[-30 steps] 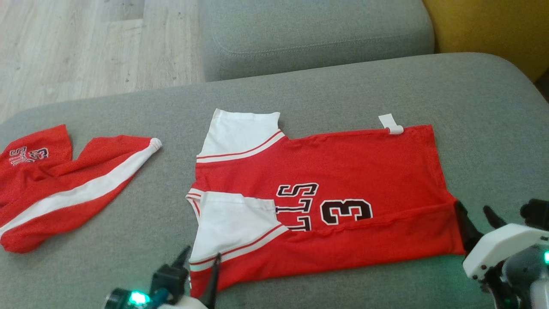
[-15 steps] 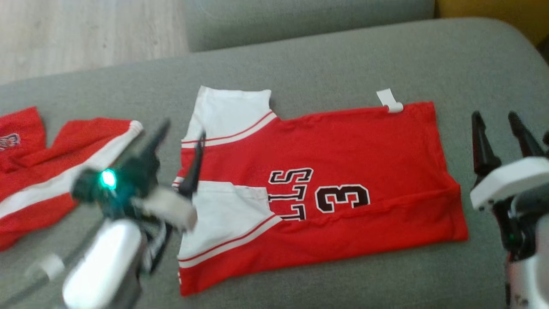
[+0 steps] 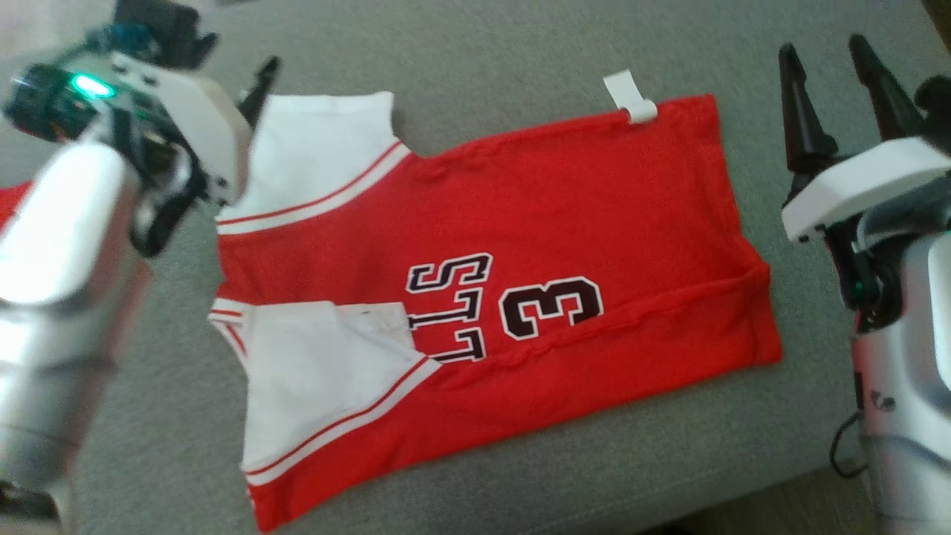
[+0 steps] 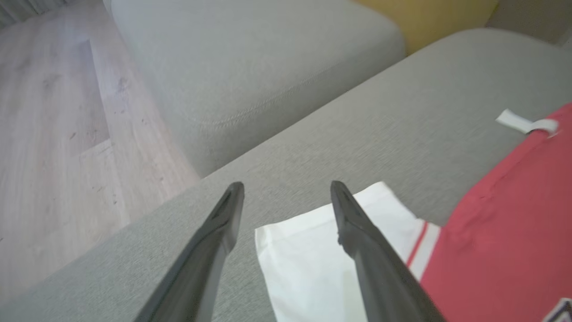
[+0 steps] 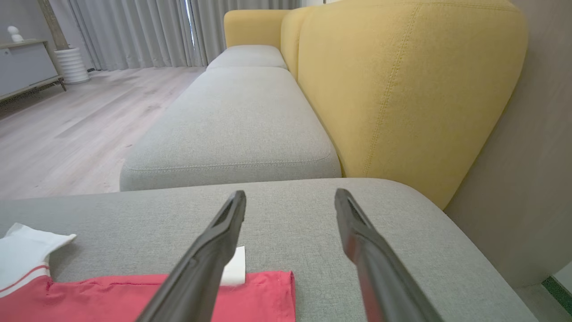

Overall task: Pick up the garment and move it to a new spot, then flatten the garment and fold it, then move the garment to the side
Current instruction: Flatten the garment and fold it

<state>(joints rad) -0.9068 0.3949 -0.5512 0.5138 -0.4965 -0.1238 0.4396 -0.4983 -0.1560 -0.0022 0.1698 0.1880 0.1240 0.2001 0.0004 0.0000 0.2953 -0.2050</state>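
Observation:
The garment (image 3: 483, 223) is a red jersey with white sleeves and a black "3". It lies flat on the grey sofa cushion (image 3: 520, 44), its near long edge folded over. My left gripper (image 3: 230, 63) hovers open at the far-left white sleeve (image 4: 308, 255); in the left wrist view the left gripper (image 4: 287, 185) straddles that sleeve's corner and holds nothing. My right gripper (image 3: 821, 44) stands open and empty beside the jersey's right hem. In the right wrist view the right gripper (image 5: 291, 193) is above the hem corner (image 5: 268, 295) and the white tag (image 5: 235, 266).
A second red garment (image 3: 11, 204) peeks in at the left edge. Beyond the cushion lie another grey seat (image 4: 250, 67) and wood floor (image 4: 58, 134). A yellow sofa back (image 5: 402, 89) rises on the right. The cushion's front edge (image 3: 743, 505) runs at lower right.
The head camera has tilted down and the scene has shifted. My left arm rose from the near sleeve to the far sleeve. My right gripper moved farther along the hem. Both stayed open.

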